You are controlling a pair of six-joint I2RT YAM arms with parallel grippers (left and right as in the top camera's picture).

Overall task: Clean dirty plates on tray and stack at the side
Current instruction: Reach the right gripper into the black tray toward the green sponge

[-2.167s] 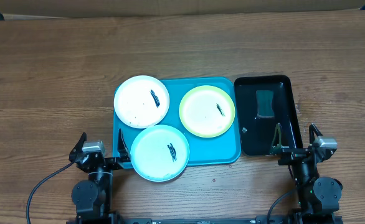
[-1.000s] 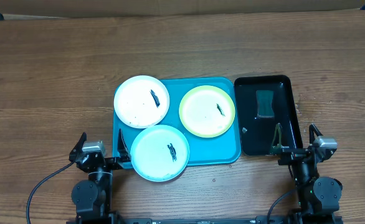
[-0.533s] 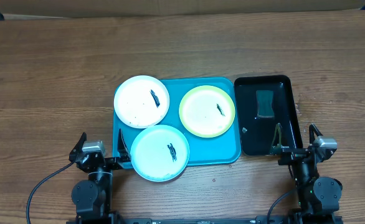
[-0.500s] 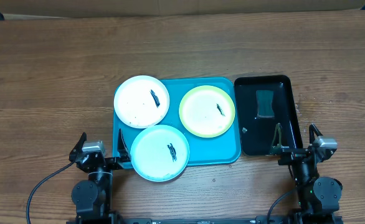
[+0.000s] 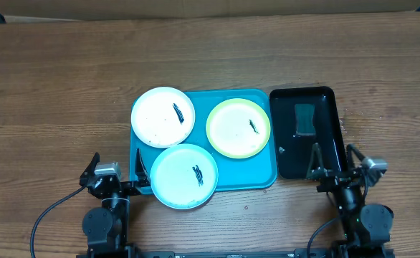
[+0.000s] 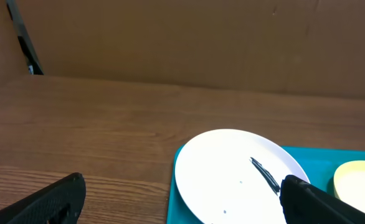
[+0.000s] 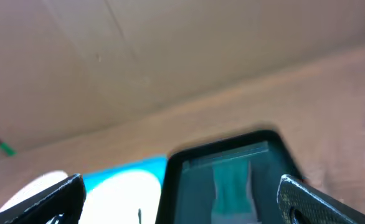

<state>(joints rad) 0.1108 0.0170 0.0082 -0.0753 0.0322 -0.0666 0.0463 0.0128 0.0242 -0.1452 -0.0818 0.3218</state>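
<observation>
Three plates lie on the turquoise tray (image 5: 264,176): a white plate (image 5: 163,117) at its far left, a yellow-green rimmed plate (image 5: 238,128) at its far right, and a light blue rimmed plate (image 5: 184,175) overhanging the near edge. Each has a black smear. My left gripper (image 5: 117,166) is open, near and left of the tray; its view shows the white plate (image 6: 238,180) ahead. My right gripper (image 5: 333,158) is open at the near end of the black tray. Its blurred view shows the yellow-green plate (image 7: 117,199) at lower left.
A glossy black tray (image 5: 327,136) stands right of the turquoise one and holds a dark green sponge (image 5: 305,119); both show blurred in the right wrist view, the black tray (image 7: 182,186) and the sponge (image 7: 232,183). A cardboard wall (image 6: 182,37) runs along the table's far side.
My right gripper has shifted a little to the left over the near end of the black tray. The left arm and the plates have not moved.
</observation>
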